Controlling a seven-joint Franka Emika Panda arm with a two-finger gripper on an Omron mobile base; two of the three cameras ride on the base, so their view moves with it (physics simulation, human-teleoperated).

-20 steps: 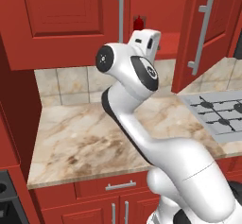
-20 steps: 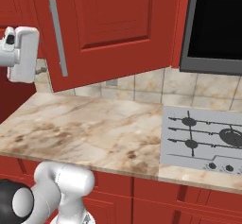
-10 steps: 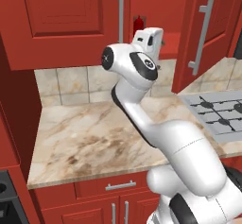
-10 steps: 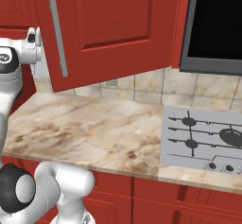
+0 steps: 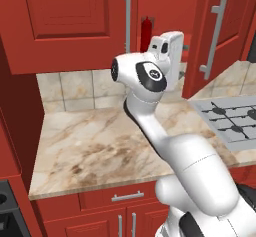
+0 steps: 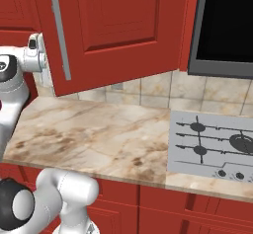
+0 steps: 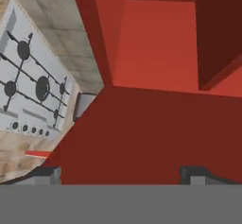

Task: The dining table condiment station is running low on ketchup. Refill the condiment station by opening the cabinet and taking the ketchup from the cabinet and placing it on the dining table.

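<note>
Step in hand: judging that the arm is moving right, to the inner side of the right door, to push it wider; the door (image 6: 113, 28) is standing only partly open, so opening is still under way.

Ketchup: standing upright on the cabinet's lower shelf, just right of the closed left door's handle (image 5: 128, 21). It is showing as a slim red bottle, partly masked by the white hand below it.

Gripper: the hand (image 5: 169, 56) is hovering in the left base view just beside and below the bottle, at shelf-edge height. In the hand view the two dark fingertips (image 7: 47, 173) are sitting far apart at the bottom corners, so the jaws are standing spread with nothing between them.

Hand view: rolled sideways; it is facing the open door's dark inner side, with the red cabinet interior at the upper right and the stove (image 7: 28, 90) off to the left. The bottle is not identifiable here.

Doing it well: the camera is not pointing at the bottle, so once the door is open wider the wrist likely needs turning until the bottle sits between the fingertips. Approaching level with the shelf, keeping clear of the shelf lip and the open door, then closing on the straight body below the tapered top, should be giving the firmest hold.

Risk: a slim upright bottle is liable to tip if one finger is nudging it first.

Counter: marble top (image 6: 99, 139) lying below.
</note>
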